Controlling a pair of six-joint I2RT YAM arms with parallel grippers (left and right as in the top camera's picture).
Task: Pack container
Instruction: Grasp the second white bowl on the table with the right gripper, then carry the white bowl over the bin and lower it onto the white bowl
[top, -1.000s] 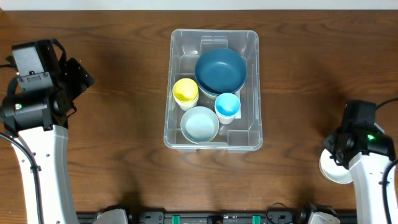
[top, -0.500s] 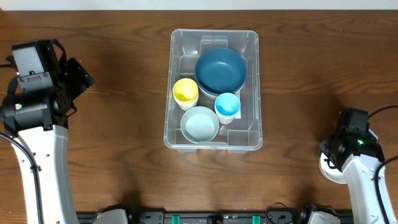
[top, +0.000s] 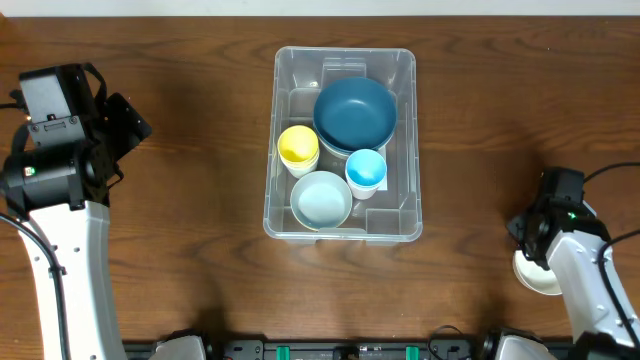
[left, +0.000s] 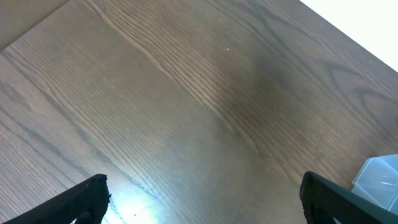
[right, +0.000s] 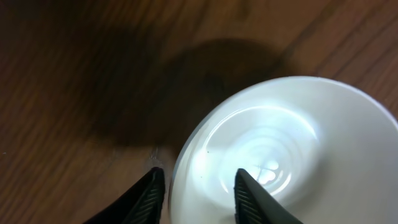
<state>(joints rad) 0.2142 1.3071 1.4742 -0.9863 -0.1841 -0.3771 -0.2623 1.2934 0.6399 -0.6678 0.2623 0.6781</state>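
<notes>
The container (top: 345, 51), a clear rectangular bin, stands at the table's middle. Inside it are a dark blue bowl (top: 354, 112), a yellow cup (top: 298, 146), a light blue cup (top: 366, 168) and a pale bowl (top: 321, 199). A white bowl (top: 535, 275) sits on the table at the right, partly under my right arm. In the right wrist view my right gripper (right: 198, 174) straddles the white bowl's (right: 292, 149) rim, one finger outside and one inside, jaws apart. My left gripper (left: 204, 182) hangs wide open over bare wood at the far left.
A corner of the clear bin (left: 379, 177) shows at the right edge of the left wrist view. The left arm (top: 60, 170) stands along the table's left side. Dark wood lies between the bin and both arms.
My right arm has shifted a little to the left over the white bowl, and its jaws have narrowed slightly. The left arm and the bin's contents have not moved.
</notes>
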